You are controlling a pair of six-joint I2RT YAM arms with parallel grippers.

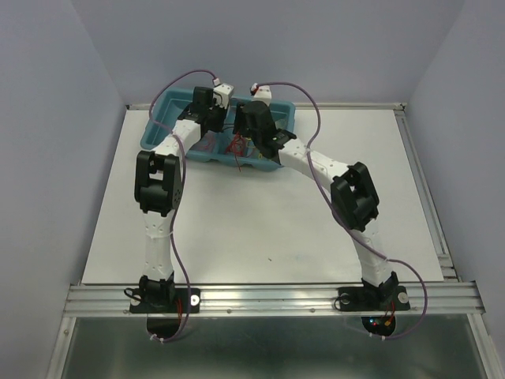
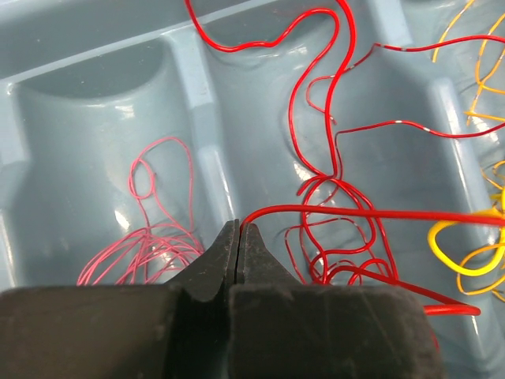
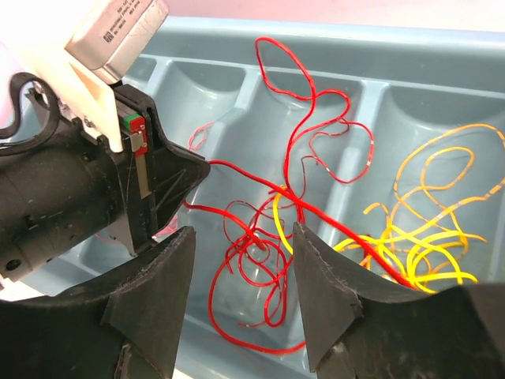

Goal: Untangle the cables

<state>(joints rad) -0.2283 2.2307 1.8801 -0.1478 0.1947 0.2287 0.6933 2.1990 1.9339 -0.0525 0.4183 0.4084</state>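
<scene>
Two arms: both reach to the blue tray (image 1: pixel 162 118) at the far part of the table (image 1: pixel 260 229), their wrists close together over it.
Left side: the left gripper (image 2: pixel 239 237) has its tips pressed together, pinching a red cable (image 2: pixel 379 213) right at the points.
Held strand: the red cable leaves those tips and runs out to the right of the left gripper, above the tray floor, towards the yellow heap.
Right side: the right gripper (image 3: pixel 241 260) is spread wide and holds nothing. It hangs over the tray, with the left gripper's tip just beyond its left-hand finger in its wrist view.
Main knot: the red tangle (image 3: pixel 252 245) lies in a tray compartment straight ahead of the gap between the right gripper's fingers. Seen from the left wrist, it sits just right of the left gripper's tips.
Thin wires: a pink bundle (image 2: pixel 150 253) lies in the compartment left of the left gripper's tips, with a divider (image 2: pixel 209 170) between it and the red tangle.
Yellow: the yellow cables (image 3: pixel 418 260) are heaped past the right gripper's right-hand finger, one compartment over.
Orange: the orange cables (image 3: pixel 442 158) loop in that same compartment, beyond the yellow cables.
</scene>
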